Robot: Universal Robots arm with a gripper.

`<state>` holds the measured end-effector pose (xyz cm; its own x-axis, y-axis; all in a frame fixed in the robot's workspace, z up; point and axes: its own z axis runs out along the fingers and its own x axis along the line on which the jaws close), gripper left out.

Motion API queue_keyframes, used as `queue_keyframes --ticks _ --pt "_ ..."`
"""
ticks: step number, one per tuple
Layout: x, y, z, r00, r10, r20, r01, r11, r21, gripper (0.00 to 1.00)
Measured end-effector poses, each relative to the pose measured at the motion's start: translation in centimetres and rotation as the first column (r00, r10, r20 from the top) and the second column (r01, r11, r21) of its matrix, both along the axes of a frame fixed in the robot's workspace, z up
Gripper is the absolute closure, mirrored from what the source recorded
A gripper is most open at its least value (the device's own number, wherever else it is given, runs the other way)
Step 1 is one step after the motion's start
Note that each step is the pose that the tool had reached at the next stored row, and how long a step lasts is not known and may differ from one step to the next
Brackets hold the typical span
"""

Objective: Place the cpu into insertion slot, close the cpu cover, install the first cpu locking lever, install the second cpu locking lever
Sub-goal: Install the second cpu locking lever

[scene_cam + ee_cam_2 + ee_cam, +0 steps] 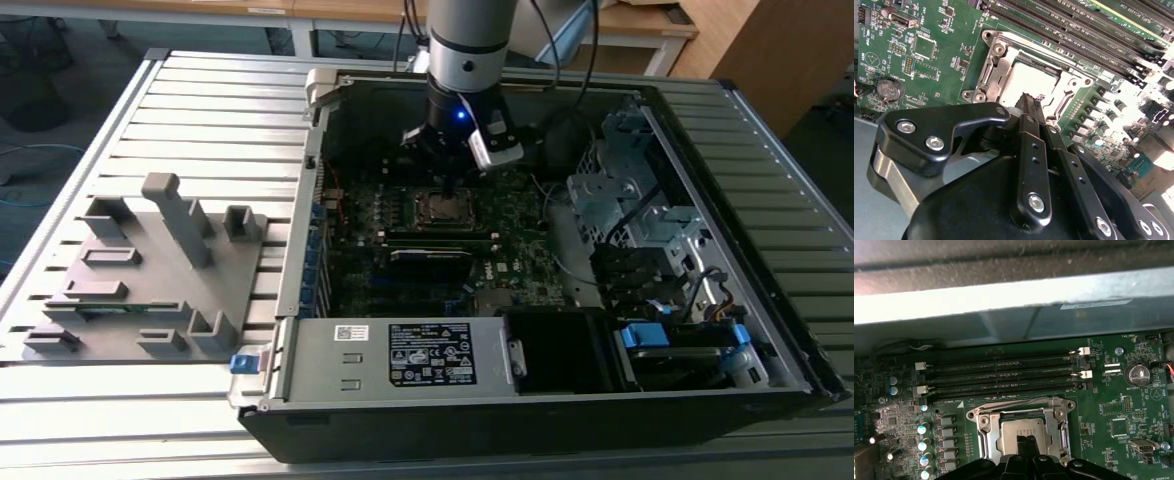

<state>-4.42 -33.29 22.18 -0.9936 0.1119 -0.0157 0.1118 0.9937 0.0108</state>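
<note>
Slatted metal surface (214,110) carries the open computer case (747,300) in the middle of the exterior view, with a grey fixture block (147,270) in the left of that frame.

Nearest to my cameras is my end effector (1029,100), its two black fingers (1026,112) pressed together with nothing visible between them, tips down over the middle of the socket. Just beyond the tips lies the cpu (1021,429), its dull silver top showing flat inside the insertion slot (985,437), so the chip seems seated. Around it the cpu cover (999,67) appears to lie down over the chip's edges, though glare in the second wrist view leaves me unsure it is fully flat.

Further off run the long black memory slots (1004,377), then the case wall (1004,295).

My worry: the tips sit very close to the chip, so a downward push off-centre could tilt it and bend socket contacts. A sideways slip could scrape the frame or strike the nearby capacitors (924,445).
</note>
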Motion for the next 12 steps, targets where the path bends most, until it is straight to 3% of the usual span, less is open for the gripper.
queue_keyframes --ticks 4,12 --pt "0.00 0.00 0.48 1.0000 0.000 0.0000 0.000 1.0000 -0.0001 0.90" --pt "0.00 0.00 0.53 1.0000 0.000 0.0000 0.000 1.0000 0.0000 0.90"
